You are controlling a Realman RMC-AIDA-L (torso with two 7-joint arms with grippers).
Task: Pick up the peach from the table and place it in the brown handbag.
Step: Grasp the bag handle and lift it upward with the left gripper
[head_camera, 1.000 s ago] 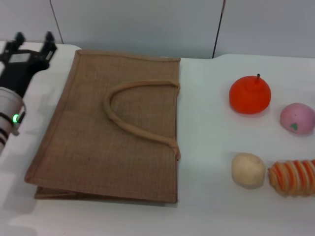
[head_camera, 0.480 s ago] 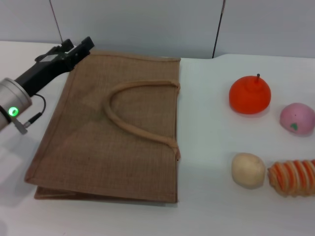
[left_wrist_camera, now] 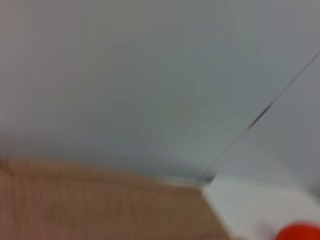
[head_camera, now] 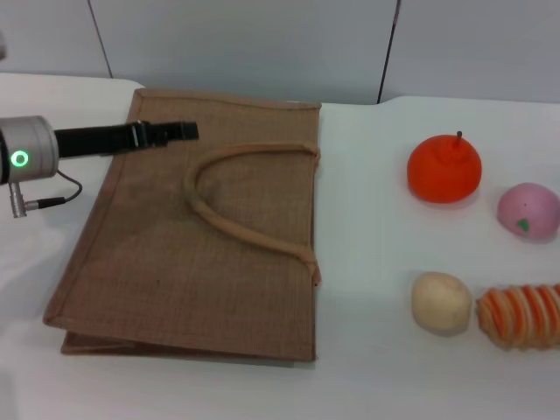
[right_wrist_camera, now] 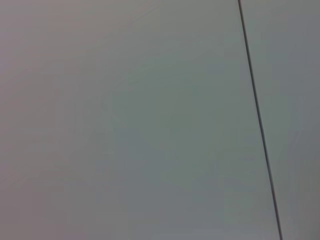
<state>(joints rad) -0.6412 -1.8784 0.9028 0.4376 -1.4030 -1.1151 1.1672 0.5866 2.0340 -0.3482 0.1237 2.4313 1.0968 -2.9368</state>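
Brown handbag [head_camera: 175, 262]: coarse woven jute, rough matt weave, stitched hem; handles [head_camera: 236, 188] lighter twisted cloth, also matt. Table [head_camera: 367, 350]: white, smooth, slight sheen. Peach [head_camera: 528, 211], far right: pale pink, smooth matt. Orange-red fruit [head_camera: 444, 169]: smooth, soft sheen. Beige ball [head_camera: 441, 303]: matt, slightly uneven skin. Striped orange-white item [head_camera: 521, 315], near right: ribbed surface. Left gripper [head_camera: 179, 131]: black matt plastic; wrist housing [head_camera: 26, 157] behind it brushed silver metal. Back wall [head_camera: 262, 44]: smooth pale panels.
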